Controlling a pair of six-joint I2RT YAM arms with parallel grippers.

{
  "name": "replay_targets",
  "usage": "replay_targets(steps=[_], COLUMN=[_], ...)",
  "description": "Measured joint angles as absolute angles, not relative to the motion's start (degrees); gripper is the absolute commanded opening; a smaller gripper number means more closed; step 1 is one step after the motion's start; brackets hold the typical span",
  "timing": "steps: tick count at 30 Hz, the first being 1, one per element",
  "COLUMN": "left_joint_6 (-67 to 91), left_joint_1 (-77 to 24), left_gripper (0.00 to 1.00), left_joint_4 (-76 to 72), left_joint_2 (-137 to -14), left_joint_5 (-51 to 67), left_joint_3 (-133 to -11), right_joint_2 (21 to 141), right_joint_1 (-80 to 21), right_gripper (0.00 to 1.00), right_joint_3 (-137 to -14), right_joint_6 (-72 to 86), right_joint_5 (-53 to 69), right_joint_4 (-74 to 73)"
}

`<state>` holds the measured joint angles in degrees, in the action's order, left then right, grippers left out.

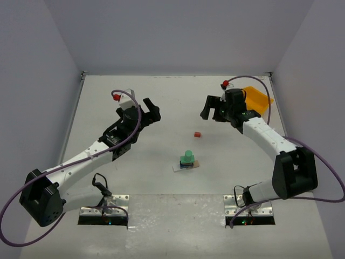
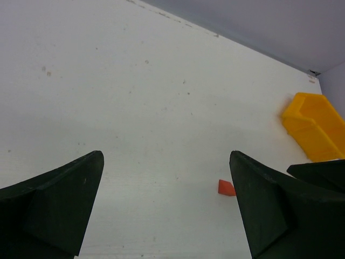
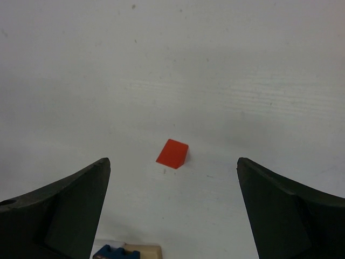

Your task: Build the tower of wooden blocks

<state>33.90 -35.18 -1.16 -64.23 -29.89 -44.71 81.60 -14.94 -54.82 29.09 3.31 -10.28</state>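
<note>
Both arms stretch forward and lean in toward each other. The left gripper (image 1: 151, 109) and the right gripper (image 1: 211, 112) hang in the air, fingers (image 2: 54, 205) spread wide apart.

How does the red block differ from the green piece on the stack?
The red block lies alone on the bare table; the green piece sits on a blue piece over the pale plank. The red block has flat faces and sharp edges; the green piece looks rounded. The red block is red-orange, the green piece light green. Both are small, single-coloured pieces.
</note>
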Motion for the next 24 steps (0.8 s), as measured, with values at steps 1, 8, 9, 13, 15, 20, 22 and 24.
replay_targets(steps=[1, 8, 9, 13, 15, 20, 22, 24], left_joint_6=[33.8, 32.1, 31.9, 30.8, 30.3, 29.8, 29.8, 29.8], left_joint_1=[-35.2, -35.2, -35.2, -35.2, -35.2, -35.2, -35.2, -35.2], left_gripper=[1.0, 1.0, 1.0, 1.0, 1.0, 1.0, 1.0, 1.0], left_joint_4=[-1.2, -3.6, -3.9, -5.3, -5.3, -5.4, -5.4, -5.4], left_joint_2=[-64.2, -63.6, -63.4, -61.8, -60.9, -59.2, -58.8, -58.8], left_joint_5=[-29.7, -27.2, -26.8, -24.5, -23.8, -23.2, -23.2, -23.2], left_joint_3=[-44.1, -41.2, -40.9, -39.0, -38.3, -37.6, -37.3, -37.0], right_joint_2=[82.5, 90.5, 91.6, 96.8, 99.0, 101.1, 101.4, 101.6], right_joint_1=[-16.1, -20.4, -21.3, -24.7, -25.9, -28.2, -28.7, -28.9], right_gripper=[0.99, 0.99, 0.99, 0.98, 0.97, 0.82, 0.75, 0.69], right_joint_3=[-54.0, -51.9, -51.9, -52.6, -53.3, -54.4, -54.8, -55.0], right_joint_6=[29.3, 30.6, 30.8, 31.6, 31.8, 32.2, 32.5, 32.7], right_joint_5=[2.7, 0.6, 0.5, -0.4, -1.9, -7.1, -8.6, -10.1], right_joint_4=[-10.5, -10.6, -10.4, -9.3, -9.1, -9.2, -9.1, -9.1])
